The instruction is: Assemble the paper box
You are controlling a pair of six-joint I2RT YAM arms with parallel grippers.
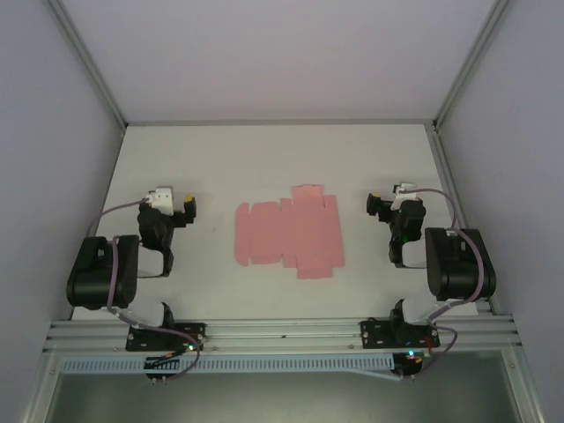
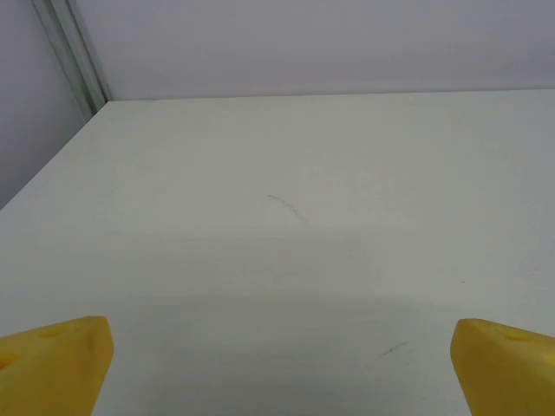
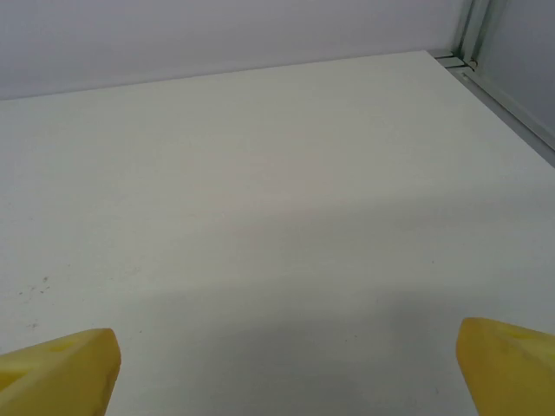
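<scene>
Lying flat, paper box between end effectors, apparently touching neither

Both arms sit folded over their bases, the left arm and the right arm each bent back at the elbow with the forearm reaching forward. The left claw and the right claw are well apart, each on its own side and angled toward the far wall. In the left wrist view the left claw's yellow fingertips stand spread wide with nothing between them. The right claw matches it in the right wrist view, its yellow fingertips set equally far apart and holding nothing.
</scene>
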